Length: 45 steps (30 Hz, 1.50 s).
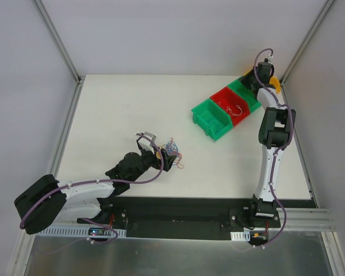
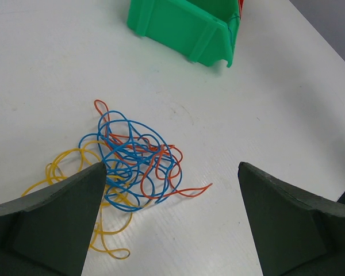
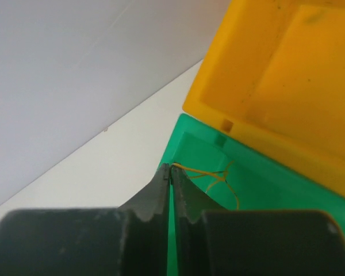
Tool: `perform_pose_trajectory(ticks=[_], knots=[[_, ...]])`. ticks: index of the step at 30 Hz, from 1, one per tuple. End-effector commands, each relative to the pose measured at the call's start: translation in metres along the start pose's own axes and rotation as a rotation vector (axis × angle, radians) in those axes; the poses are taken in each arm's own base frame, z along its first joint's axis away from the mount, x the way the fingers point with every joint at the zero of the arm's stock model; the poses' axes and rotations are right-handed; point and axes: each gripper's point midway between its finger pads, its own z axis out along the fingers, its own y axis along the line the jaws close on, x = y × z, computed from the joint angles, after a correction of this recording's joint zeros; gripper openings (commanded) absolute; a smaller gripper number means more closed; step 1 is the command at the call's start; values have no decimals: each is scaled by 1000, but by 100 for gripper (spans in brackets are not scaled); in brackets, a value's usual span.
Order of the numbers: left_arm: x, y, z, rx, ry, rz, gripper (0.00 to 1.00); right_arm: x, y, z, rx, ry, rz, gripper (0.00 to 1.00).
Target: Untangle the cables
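White table [image 1: 121, 115] is carrying everything. Four bins are sitting in a row at its far right: green bin [image 1: 213, 118], red bin [image 1: 234, 104], second green bin [image 3: 264, 190], then yellow bin [image 3: 287, 86] at the corner.

My left pincer [image 2: 171, 167] is hovering near the table's middle, jaws spread wide, gripping nothing. My right pincer [image 3: 171, 168] is reaching over the second green bin, just beside the yellow bin, jaws pinching together on a yellow strand [image 3: 218, 175].

Tangle [image 2: 135, 161] of blue, red and yellow cables is lying on the table below my left pincer, one finger hiding part of the yellow loops. Yellow strand is trailing from my right fingertips into the second green bin.
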Motion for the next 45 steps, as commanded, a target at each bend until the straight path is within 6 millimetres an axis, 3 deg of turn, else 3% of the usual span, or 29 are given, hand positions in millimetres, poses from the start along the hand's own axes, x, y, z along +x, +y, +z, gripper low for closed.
perform_pose_trajectory(ticks=[1,9,12,20,21,24,27,32,41,45], knots=[[-25,-10,4,34,-70,-23,97,3,5,-20,9,35,-31,1],[-27,-10,1,38,-83,-29,97,-24,41,-49,-103,-22,28,0],[-26,-11,2,39,-78,-28,97,-29,42,-60,-105,-41,41,0],[-28,-11,1,42,-85,-31,96,-24,18,-81,-29,-36,15,0],[-27,-11,1,42,-84,-31,96,-23,17,-84,-28,-33,-7,4],[-28,-12,1,47,-83,-32,96,-13,11,-88,-19,24,-59,31],[-27,-12,1,46,-80,-32,96,-10,6,-93,-7,39,-87,46],[-27,-12,2,45,-82,-30,96,-13,-6,-98,10,44,-97,47],[-27,-12,1,46,-82,-32,96,22,-35,-112,95,107,-49,41],[-27,-13,2,48,-78,-34,97,34,-30,-122,91,86,-12,40]])
